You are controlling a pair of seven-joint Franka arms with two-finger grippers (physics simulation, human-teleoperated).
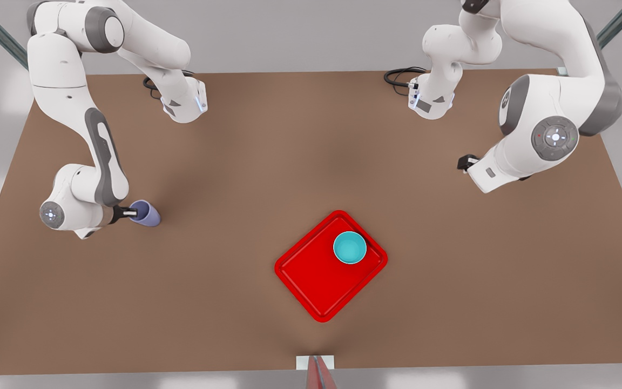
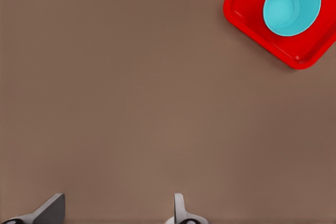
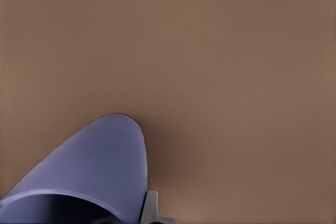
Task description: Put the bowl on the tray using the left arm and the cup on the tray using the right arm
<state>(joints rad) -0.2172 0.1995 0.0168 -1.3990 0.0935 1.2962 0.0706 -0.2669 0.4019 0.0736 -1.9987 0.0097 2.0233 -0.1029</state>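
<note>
The bowl [image 1: 350, 247] sits inside the tray [image 1: 311, 281], near the tray corner toward the front view's right. The tray rests flat on the brown table [image 1: 268, 162].

The left gripper [image 1: 465, 163] is raised over the table at the front view's right, well apart from the tray. Its fingers [image 2: 179, 208] are spread wide and hold nothing.

The right gripper [image 1: 127, 214] is at the front view's left. Its fingers are closed on the rim of the cup [image 1: 146, 213], one finger [image 3: 149, 209] pressed against the outer wall. The cup is tilted and well apart from the tray.
</note>
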